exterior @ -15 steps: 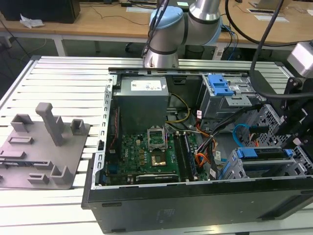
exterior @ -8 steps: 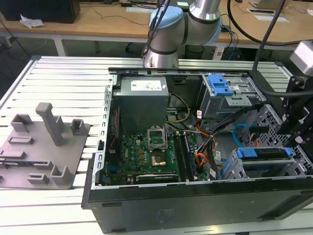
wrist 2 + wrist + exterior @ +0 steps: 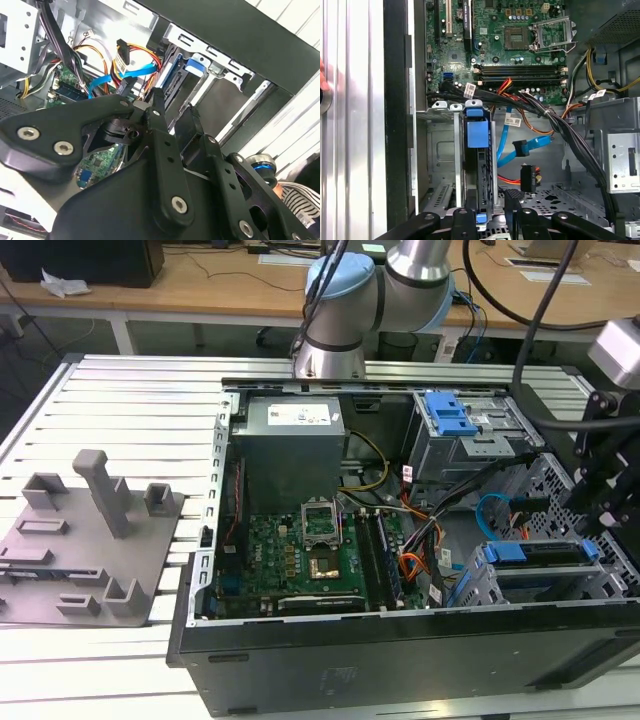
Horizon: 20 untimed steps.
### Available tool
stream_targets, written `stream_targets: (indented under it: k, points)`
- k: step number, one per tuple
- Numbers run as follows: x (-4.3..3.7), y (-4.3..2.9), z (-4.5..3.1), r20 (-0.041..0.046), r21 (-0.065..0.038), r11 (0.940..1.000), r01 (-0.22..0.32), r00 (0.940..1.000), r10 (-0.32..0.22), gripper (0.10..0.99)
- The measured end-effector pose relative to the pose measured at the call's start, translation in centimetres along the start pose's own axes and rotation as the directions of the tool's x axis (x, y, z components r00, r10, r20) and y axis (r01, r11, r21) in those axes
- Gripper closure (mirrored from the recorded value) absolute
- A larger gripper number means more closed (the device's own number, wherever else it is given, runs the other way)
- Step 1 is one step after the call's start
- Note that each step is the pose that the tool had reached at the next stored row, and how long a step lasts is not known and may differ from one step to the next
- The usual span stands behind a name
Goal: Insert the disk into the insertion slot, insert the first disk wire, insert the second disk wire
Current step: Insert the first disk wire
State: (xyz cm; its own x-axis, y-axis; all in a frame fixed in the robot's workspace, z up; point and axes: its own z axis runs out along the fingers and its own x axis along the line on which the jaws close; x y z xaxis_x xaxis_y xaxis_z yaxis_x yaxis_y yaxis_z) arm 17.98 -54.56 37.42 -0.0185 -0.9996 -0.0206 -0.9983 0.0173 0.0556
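Blue-framed disk (image 3: 478, 135) sits edge-on in grey perforated bay (image 3: 440, 150) of the PC case (image 3: 400, 660). End effector (image 3: 489, 204) fingers apart, straddling disk's near end. Light-blue cable (image 3: 506, 145) loops just beside, plug end apart from disk.

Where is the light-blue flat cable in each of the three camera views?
Exterior view: light-blue cable loops beside the blue carrier, toward the exterior view's right.
Second wrist view: curls beside orange cables, near the blue carrier.
First wrist view: runs alongside the blue carrier.
Shared landmark: the blue carrier.
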Motion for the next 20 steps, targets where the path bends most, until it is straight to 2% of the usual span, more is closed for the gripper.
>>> stream_targets:
  k: [7, 10, 13, 15, 16, 17, 19, 20]
  points:
    - [-0.7, 0.01, 0.02, 0.0, 0.0, 1.0, 0.0, 1.0, 0.0, 0.725]
    - [-1.51, 0.03, 0.03, 0.0, 0.0, 1.0, 0.0, 1.0, 0.0, 0.725]
    - [-1.86, 0.08, 0.14, 0.0, 0.0, 1.0, 0.0, 1.0, 0.0, 0.725]
    - [-2.37, 0.55, 0.42, 0.0, 0.0, 1.0, 0.0, 1.0, 0.0, 0.725]
    - [-2.8, 1.19, 0.73, -0.0008, 0.0, 1.0, 0.0, 1.0, 0.0, 0.725]
    - [-3.06, 1.46, 0.97, -0.0026, 0.0, 1.0, 0.0, 1.0, 0.0, 0.725]
    - [-3.37, 1.56, 1.32, -0.0031, 0.0, 1.0, 0.0, 1.0, 0.0, 0.725]
    - [-3.52, 1.54, 1.84, -0.0034, 0.0, 1.0, 0.0, 1.0, 0.0, 0.725]
